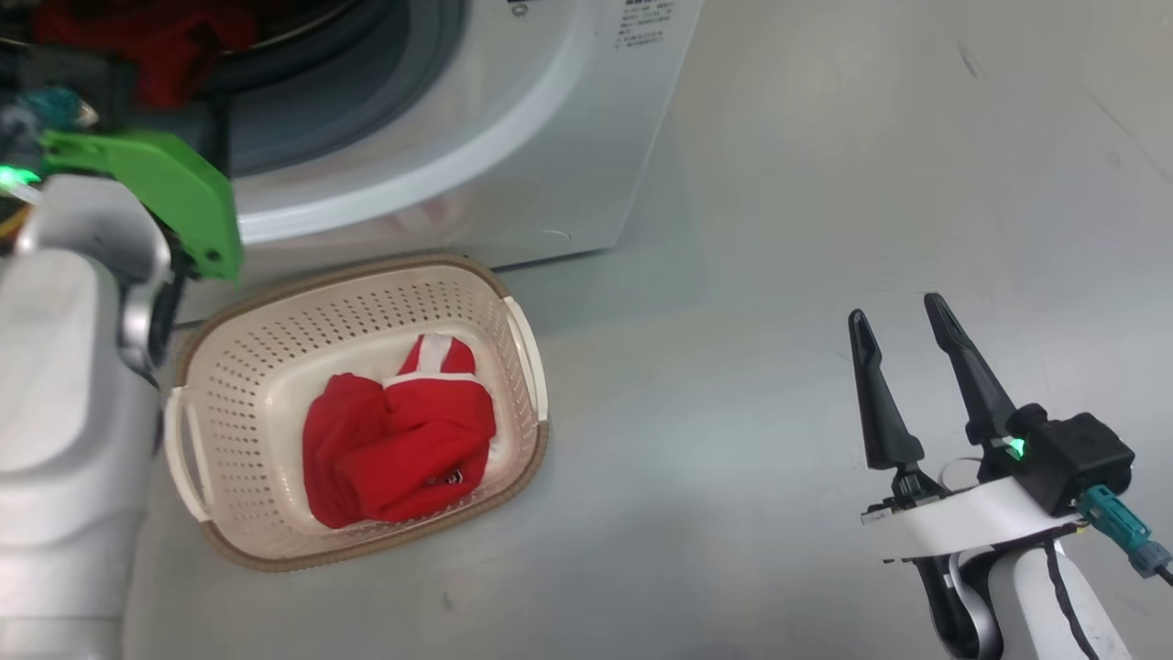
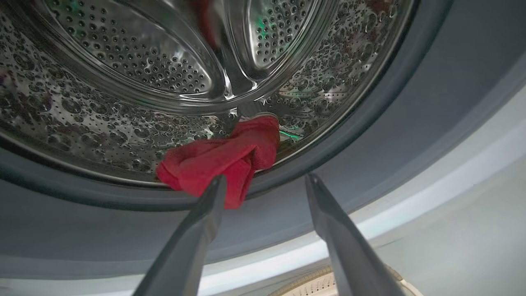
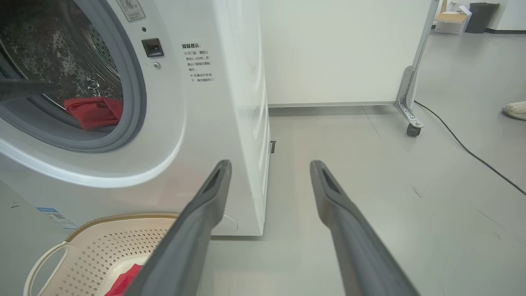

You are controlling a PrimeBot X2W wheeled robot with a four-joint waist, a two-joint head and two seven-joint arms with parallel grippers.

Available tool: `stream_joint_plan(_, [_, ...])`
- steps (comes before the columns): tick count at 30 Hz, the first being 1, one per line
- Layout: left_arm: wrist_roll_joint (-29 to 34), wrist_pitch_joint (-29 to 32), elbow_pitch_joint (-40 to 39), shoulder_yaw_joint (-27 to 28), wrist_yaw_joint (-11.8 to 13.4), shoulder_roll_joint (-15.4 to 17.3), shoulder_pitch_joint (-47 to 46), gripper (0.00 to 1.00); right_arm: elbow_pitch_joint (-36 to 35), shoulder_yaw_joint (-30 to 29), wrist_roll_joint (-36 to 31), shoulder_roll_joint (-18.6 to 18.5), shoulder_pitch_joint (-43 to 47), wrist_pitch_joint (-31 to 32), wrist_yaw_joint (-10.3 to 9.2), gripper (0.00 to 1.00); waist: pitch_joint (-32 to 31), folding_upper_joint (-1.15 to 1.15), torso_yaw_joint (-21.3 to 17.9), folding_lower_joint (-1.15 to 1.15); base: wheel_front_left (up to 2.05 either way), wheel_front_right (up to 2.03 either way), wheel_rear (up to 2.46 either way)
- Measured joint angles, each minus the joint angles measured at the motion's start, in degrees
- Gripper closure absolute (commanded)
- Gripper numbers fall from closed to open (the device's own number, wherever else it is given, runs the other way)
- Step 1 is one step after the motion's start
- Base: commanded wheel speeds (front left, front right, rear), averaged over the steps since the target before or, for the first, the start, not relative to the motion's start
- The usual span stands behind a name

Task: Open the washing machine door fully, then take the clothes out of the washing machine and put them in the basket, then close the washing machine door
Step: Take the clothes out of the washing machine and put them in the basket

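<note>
The big white front-loading washing machine [image 1: 550,119] stands with its round mouth uncovered, and the perforated steel drum [image 2: 123,61] shows inside. A crumpled bright red garment [image 2: 222,160] lies at the drum's front lip, partly hanging over the grey rubber ring [image 2: 370,135]. The left gripper [image 2: 265,177] hovers at that mouth with its two dark fingers spread wide and holding nothing. One fingertip sits just in front of the red cloth; whether it touches the cloth I cannot tell. On the grey floor [image 1: 825,183] just before the machine sits the small cream perforated plastic basket [image 1: 275,367] with a brown rim, and a second red garment [image 1: 399,449] with white trim lies bunched in it. The right gripper [image 1: 896,308] hangs over bare floor well to the right of the basket, fingers wide apart and empty.
</note>
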Motion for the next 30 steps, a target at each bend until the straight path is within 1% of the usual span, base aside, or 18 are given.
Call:
stream_joint_plan(5, [1.04, 2.16, 1.75, 0.66, 0.00, 2.89, -4.08, 0.00, 1.04, 1.11, 1.00, 0.23, -1.82, -0.53, 0.43, 0.00, 2.89, 0.00, -2.01, 0.00, 0.00, 0.00, 0.00])
stream_joint_plan(6, [1.04, 2.16, 1.75, 0.66, 0.00, 2.89, -4.08, 0.00, 1.04, 1.11, 1.00, 0.23, -1.82, -0.53, 0.43, 0.00, 2.89, 0.00, -2.01, 0.00, 0.00, 0.00, 0.00])
stream_joint_plan(7, [1.35, 2.55, 2.23, 0.66, 0.00, 3.58, -4.71, 0.00, 1.23, 1.24, 1.24, 0.26, -2.19, -0.77, 0.49, 0.00, 3.40, 0.00, -2.46, 0.00, 0.00, 0.00, 0.00])
stream_joint_plan(12, [4.67, 4.77, 3.60, 0.30, -0.07, 8.25, -8.68, 0.00, 2.37, 2.22, 2.72, 0.59, -4.29, -1.15, 0.52, 0.00, 5.73, 0.00, -4.84, 0.00, 0.00, 0.00, 0.00])
stream_joint_plan(18, [5.12, 6.88, 6.44, 1.26, -0.37, 12.78, -10.10, 0.00, 5.01, 4.52, 4.00, 0.81, -5.91, -1.53, 1.00, 0.00, 7.69, 0.00, -8.12, 0.00, 0.00, 0.00, 0.00])
stream_joint_plan(22, [5.10, 8.88, 7.99, 1.40, -0.85, 13.17, -11.53, 0.00, 5.94, 4.58, 4.90, 0.85, -7.24, -1.94, 1.00, 0.00, 9.01, 0.00, -10.67, 0.00, 0.00, 0.00, 0.00])
stream_joint_plan(27, [5.20, 10.88, 10.04, 1.48, -0.52, 13.51, -13.19, 0.00, 7.14, 4.95, 5.57, 0.90, -8.06, -1.96, 1.00, 0.00, 10.28, 0.00, -12.39, 0.00, 0.00, 0.00, 0.00])
stream_joint_plan(28, [5.47, 11.39, 10.45, 1.47, -0.31, 13.68, -13.28, 0.16, 7.27, 4.95, 5.73, 0.93, -8.14, -1.97, 1.00, 0.00, 10.47, 0.00, -12.64, 0.00, 0.00, 0.00, 0.00])
stream_joint_plan(29, [5.80, 11.47, 11.00, 1.49, -0.18, 13.71, -13.35, 0.41, 7.53, 4.94, 5.88, 0.93, -8.22, -1.98, 1.00, 0.00, 10.64, 0.00, -12.85, 0.00, 0.00, 0.00, 0.00])
stream_joint_plan(30, [6.02, 11.51, 11.43, 1.49, 0.04, 13.71, -13.40, 0.70, 7.81, 4.97, 5.91, 0.94, -8.31, -1.99, 1.00, 0.00, 10.75, 0.00, -13.03, 0.00, 0.00, 0.00, 0.00])
